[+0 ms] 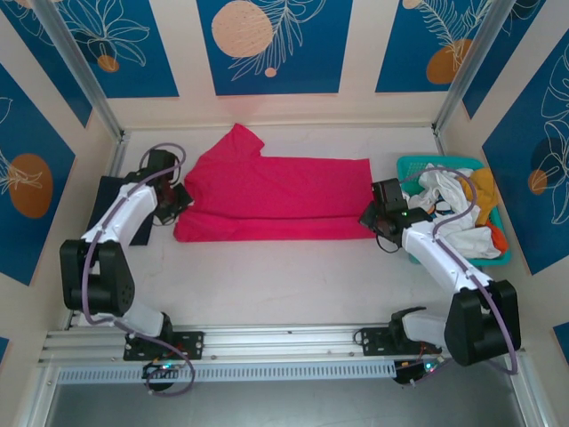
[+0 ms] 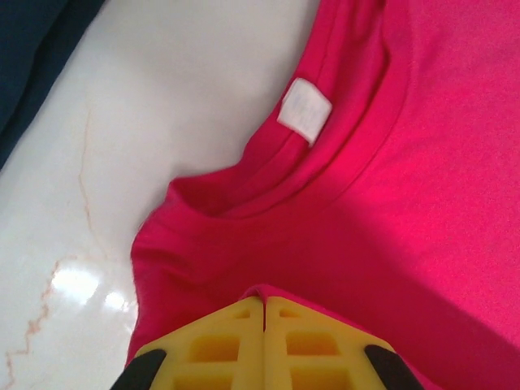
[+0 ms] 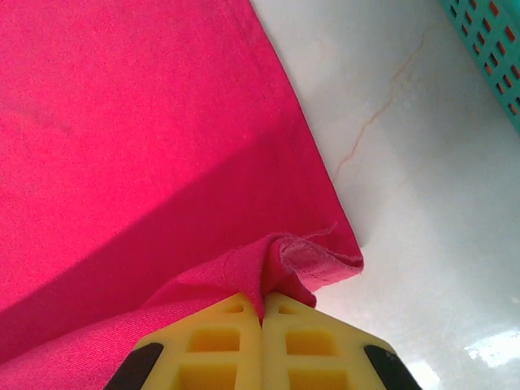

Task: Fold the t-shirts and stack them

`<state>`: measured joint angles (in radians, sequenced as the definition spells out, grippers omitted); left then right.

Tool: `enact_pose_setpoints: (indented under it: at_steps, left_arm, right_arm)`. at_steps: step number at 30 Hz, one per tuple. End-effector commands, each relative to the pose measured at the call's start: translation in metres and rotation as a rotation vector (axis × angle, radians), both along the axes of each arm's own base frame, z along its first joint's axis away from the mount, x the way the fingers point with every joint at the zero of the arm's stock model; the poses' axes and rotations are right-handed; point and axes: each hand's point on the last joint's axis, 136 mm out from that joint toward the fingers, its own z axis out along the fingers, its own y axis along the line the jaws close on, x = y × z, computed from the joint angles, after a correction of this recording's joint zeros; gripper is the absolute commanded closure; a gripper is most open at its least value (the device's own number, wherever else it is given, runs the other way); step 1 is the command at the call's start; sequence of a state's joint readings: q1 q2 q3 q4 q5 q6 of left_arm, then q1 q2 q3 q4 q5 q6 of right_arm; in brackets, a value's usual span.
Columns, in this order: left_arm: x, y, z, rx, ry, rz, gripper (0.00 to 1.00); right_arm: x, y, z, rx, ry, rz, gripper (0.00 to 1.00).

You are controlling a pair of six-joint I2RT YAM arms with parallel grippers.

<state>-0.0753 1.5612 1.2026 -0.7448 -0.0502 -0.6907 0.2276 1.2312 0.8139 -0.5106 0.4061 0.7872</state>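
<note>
Pink t-shirt (image 1: 267, 191) lies spread across the middle of the white table (image 1: 267, 276), its near edge doubled over and one sleeve pointing toward the back wall. The left gripper (image 2: 264, 302) is clamped tight on a fold of that shirt just below the collar, where a small white label (image 2: 305, 111) shows inside the neckline. The right gripper (image 3: 262, 296) is likewise closed, pinching the bunched corner of the hem at the shirt's other end. A navy shirt (image 1: 105, 203) lies flat at the table's left edge, just beyond the left arm. At the right stands a teal basket (image 1: 411, 165) holding a white shirt (image 1: 442, 189) and a yellow-orange shirt (image 1: 485, 187) in a heap, near the pink hem but apart from it.
</note>
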Motion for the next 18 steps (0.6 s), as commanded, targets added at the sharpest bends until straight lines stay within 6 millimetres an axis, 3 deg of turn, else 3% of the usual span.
enact_pose_setpoints:
  at_steps: [1,6,18]
  left_arm:
    - [0.018,-0.001,0.013,0.034,-0.024,-0.050,1.00]
    - [0.040,-0.002,0.017,0.051,-0.027,-0.077,1.00]
    - [0.069,-0.006,0.011,0.050,-0.021,-0.100,1.00]
  right_arm:
    - [0.016,0.001,0.012,0.005,-0.039,0.015,1.00]
    - [0.031,-0.004,0.016,-0.004,-0.049,0.009,1.00]
    - [0.055,-0.008,0.012,-0.011,-0.043,0.002,1.00]
